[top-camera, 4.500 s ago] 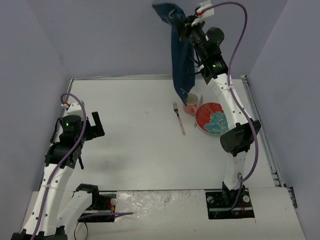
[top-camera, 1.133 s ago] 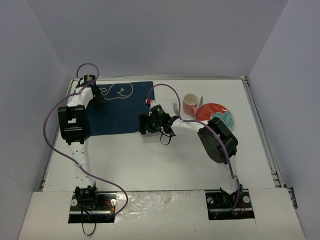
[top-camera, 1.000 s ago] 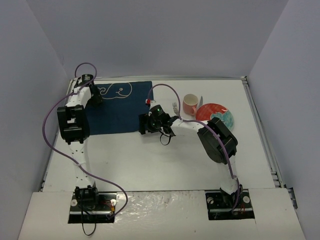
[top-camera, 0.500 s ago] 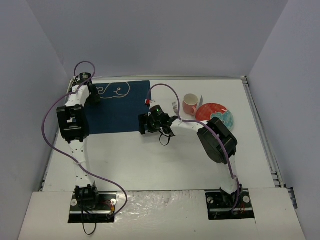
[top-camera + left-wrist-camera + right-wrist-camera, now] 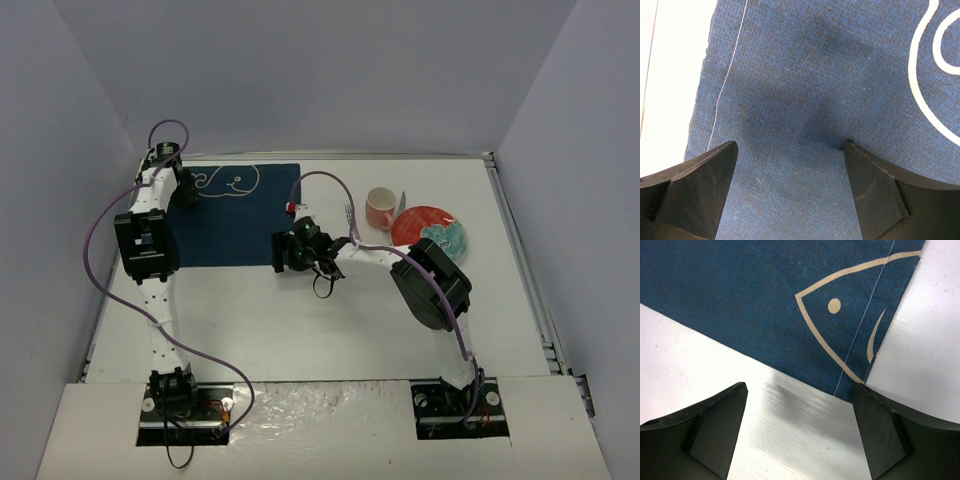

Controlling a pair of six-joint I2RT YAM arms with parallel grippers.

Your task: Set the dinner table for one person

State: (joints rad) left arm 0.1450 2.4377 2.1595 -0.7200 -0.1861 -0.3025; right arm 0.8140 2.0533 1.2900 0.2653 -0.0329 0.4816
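White and plain, the large rectangular tabletop (image 5: 300, 320) with its thin metal edge fills the floor of the top view, under both arms and everything else. I judge it rigid, heavy and fixed. It is not something to take hold of, and its smooth face will probably let cloth and crockery slide when nudged.

On its far left part a dark blue cloth placemat (image 5: 235, 215) with a white whale outline lies spread flat. It looks soft and limp, best pinched at a corner or hem.

Left arm (image 5: 140, 245) reaches to the mat's far left corner. Its wrist view shows the left jaws standing wide over the weave (image 5: 805, 75), holding nothing. One tip appears to dimple the cloth.

Right arm (image 5: 430, 285) stretches across to the mat's near right corner. The right jaws are also wide and empty, straddling that corner (image 5: 790, 290) and the bare tabletop beside it.

Further right, a round red plate (image 5: 418, 222) with a teal flower is partly hidden by that arm. It looks fragile and is best taken by the rim. Just beside it stand a pink mug (image 5: 379, 208) and a slim fork (image 5: 349, 212).
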